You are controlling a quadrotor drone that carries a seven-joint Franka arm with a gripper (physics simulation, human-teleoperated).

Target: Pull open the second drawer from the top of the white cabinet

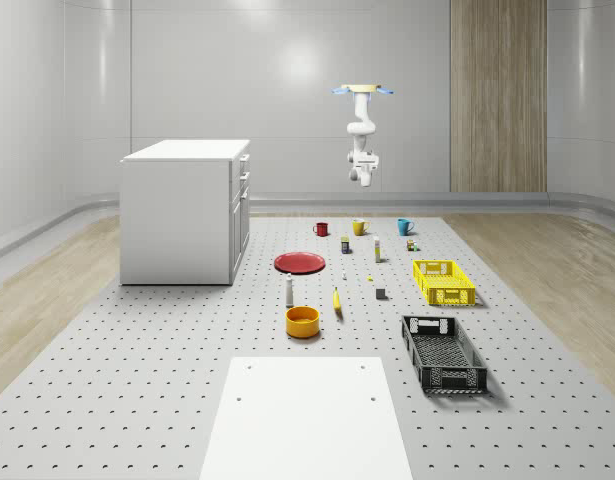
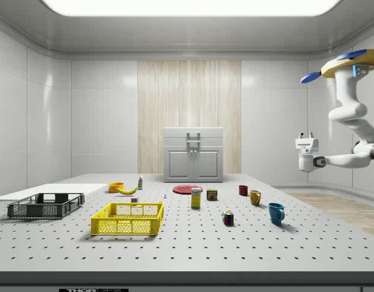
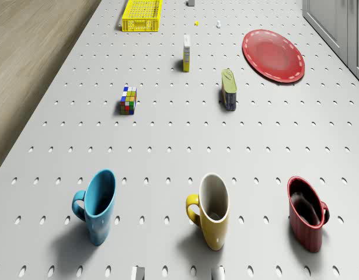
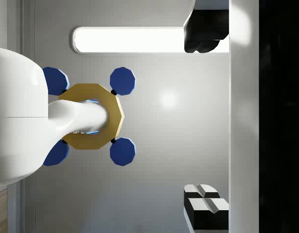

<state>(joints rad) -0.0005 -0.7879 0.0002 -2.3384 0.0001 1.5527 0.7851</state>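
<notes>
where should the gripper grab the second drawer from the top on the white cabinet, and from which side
Grip the second drawer's handle, a small bar standing proud of the white cabinet front, just under the top drawer's handle. Come at it head-on from the open floor in front, since the drawer pulls straight out that way. The gripper hangs in the air well off to the side view's right.

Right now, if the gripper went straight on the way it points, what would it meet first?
Likely nothing nearby: the gripper, on the drone hovering beyond the mugs, points upward past the drone's rotors toward the ceiling, though depth is unclear.
</notes>
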